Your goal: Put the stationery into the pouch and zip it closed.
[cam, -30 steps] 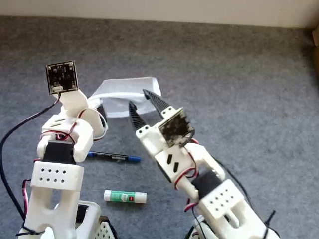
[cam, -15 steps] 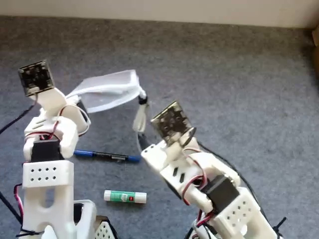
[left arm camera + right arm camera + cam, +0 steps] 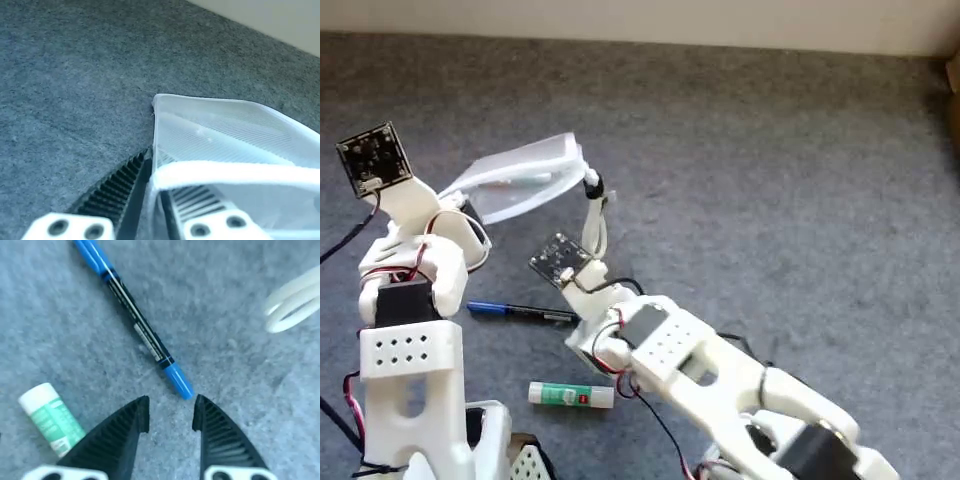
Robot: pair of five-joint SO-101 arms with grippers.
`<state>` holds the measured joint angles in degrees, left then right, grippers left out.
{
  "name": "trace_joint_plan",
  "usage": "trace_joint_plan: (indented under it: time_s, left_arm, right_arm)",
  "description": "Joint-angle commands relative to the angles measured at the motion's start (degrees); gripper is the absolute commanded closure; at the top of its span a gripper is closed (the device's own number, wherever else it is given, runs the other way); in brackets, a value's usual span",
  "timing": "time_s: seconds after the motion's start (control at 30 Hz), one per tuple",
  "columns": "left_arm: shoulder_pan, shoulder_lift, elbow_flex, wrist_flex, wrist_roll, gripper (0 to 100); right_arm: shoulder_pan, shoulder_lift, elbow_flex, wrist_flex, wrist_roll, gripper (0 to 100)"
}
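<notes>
My left gripper is shut on the edge of the white mesh pouch. It holds the pouch tilted up off the carpet at the back left, with a white cord loop hanging from its near corner. A blue and black pen lies on the carpet between the arms, and a green and white glue stick lies nearer the front. My right gripper hovers open just short of the pen's blue end, with the glue stick off to one side.
Grey carpet covers the whole floor, with open room to the right and back. A pale wall base runs along the far edge. The pouch's cord loop hangs close to the right gripper.
The left arm has moved the pouch leftward. The right arm has dropped from beside the pouch and turned down over the pen's end.
</notes>
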<state>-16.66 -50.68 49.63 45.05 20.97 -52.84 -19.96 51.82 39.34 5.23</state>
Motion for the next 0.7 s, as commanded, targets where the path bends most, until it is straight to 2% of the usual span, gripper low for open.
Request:
trace_joint_plan:
  time_s: [0.0, 0.2, 0.6, 0.67]
  left_arm:
    - [-0.8, -0.7, -1.8, -1.1, 0.9, 99]
    - [-0.8, -0.7, -1.7, -1.1, 0.9, 99]
    - [-0.8, -0.7, -1.7, -1.1, 0.9, 99]
    - [-0.8, -0.7, -1.7, -1.1, 0.8, 99]
  right_arm:
    - [-0.6, 5.3, -5.5, -1.9, 1.0, 85.1]
    - [-0.5, 11.3, -10.2, -2.0, 1.0, 85.1]
    - [1.4, 14.9, -10.8, -4.4, 1.1, 85.1]
    - [1.3, 16.0, -10.8, -4.4, 4.1, 85.1]
